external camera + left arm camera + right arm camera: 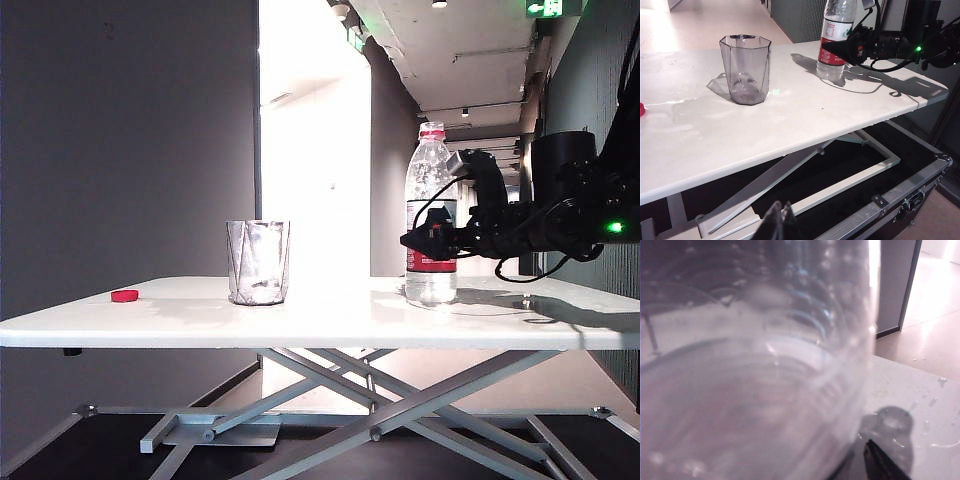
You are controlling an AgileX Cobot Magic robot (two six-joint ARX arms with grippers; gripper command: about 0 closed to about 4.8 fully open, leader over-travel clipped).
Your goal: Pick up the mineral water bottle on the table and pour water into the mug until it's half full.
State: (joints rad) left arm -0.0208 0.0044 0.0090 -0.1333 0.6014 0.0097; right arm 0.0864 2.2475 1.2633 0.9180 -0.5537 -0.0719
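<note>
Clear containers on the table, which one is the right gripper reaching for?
The mineral water bottle, tall with a red label: the right gripper is at its label. The mug stands alone toward the red cap.

Institutional building corridor: long hallway, green exit sign (pixel 555 8), ceiling spotlights, grey walls, polished floor.

Open table (pixel 330 320) between mug (pixel 258 262) and mineral water bottle (pixel 430 215); right gripper (pixel 425 240) crowds the bottle; left gripper (pixel 781 222) is in front of the table edge.
</note>
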